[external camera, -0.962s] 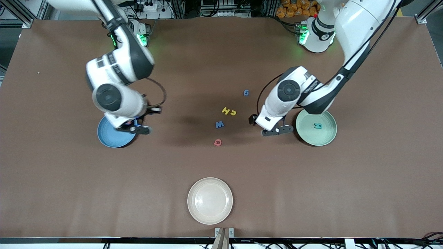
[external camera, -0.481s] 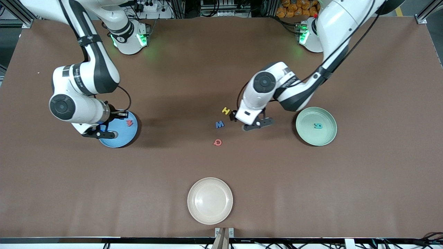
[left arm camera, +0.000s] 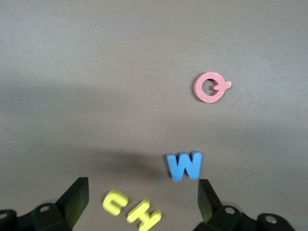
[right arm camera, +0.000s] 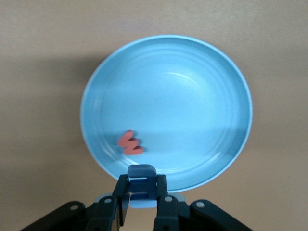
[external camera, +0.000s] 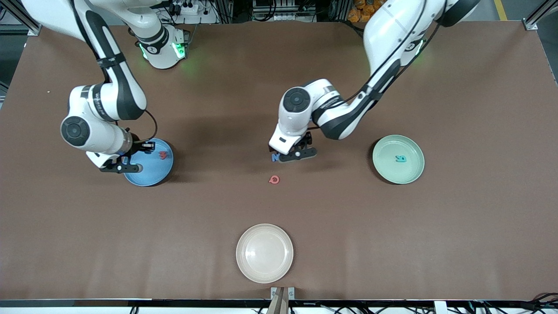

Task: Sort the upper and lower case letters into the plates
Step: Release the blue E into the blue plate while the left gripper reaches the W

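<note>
Two arms sort foam letters between plates.
Right gripper (right arm camera: pixel 141 202) clamps a blue letter (right arm camera: pixel 142 185) over the blue plate's (external camera: pixel 144 178) 12 o'clock rim for dropping; left gripper (left arm camera: pixel 139 202), spread wide, hovers above the blue W (left arm camera: pixel 184 165) to pick.

The right arm reaches down from its base toward its own end of the tabletop, elbow bent and wrist turned downward. The right gripper (external camera: pixel 123 167) hangs low with its fingers (right arm camera: pixel 123 204) pinched together on a small blue letter piece (right arm camera: pixel 141 184); the two black fingers stand close and parallel, the piece clamped between their tips.

The left arm stretches from its base in toward the middle of the tabletop, forearm sloping down, wrist bent so the hand points at the surface. The left gripper (external camera: pixel 294 154) is low, its fingers (left arm camera: pixel 75 199) spread wide apart with nothing between them.
</note>
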`<state>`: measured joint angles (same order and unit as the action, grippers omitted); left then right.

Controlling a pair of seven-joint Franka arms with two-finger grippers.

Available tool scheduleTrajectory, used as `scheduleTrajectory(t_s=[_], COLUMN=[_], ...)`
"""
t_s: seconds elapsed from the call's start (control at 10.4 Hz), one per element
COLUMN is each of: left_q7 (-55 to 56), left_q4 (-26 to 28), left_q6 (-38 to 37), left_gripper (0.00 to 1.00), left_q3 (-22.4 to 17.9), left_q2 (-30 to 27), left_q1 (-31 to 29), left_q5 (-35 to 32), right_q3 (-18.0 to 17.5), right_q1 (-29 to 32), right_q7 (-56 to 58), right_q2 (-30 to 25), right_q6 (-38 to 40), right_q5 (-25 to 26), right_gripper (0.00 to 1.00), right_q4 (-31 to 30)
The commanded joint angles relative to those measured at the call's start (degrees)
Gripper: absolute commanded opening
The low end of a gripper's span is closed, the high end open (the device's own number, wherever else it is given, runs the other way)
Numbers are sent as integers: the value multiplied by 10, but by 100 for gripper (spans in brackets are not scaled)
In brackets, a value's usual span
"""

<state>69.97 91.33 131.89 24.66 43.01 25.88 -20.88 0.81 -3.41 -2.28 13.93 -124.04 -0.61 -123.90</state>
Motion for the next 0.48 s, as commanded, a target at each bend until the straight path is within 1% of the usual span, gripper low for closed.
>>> scheduleTrajectory(t_s=[0.0,0.1,0.29,0.38], left_q7=[21,44,66,76], left_q4=[-44,-58,-84,-85], left_q6=[-9,-8,-8,-8], left_gripper=[100,100,100,100], left_q3=[-22,-22,-23,-22], left_q2=[39,51,63,64], left_q1=[24,28,32,32], left_q5=[4,4,5,8], right_q3=[-1,-1,-2,-2], right_q1=[14,15,7,3], right_q7=[28,29,27,27], right_q2=[-2,-3,-14,-31], right_q6=[-11,-9,4,27], right_q5=[3,3,2,1], right_gripper=[54,100,100,100], right_q4=[-9,-7,1,7])
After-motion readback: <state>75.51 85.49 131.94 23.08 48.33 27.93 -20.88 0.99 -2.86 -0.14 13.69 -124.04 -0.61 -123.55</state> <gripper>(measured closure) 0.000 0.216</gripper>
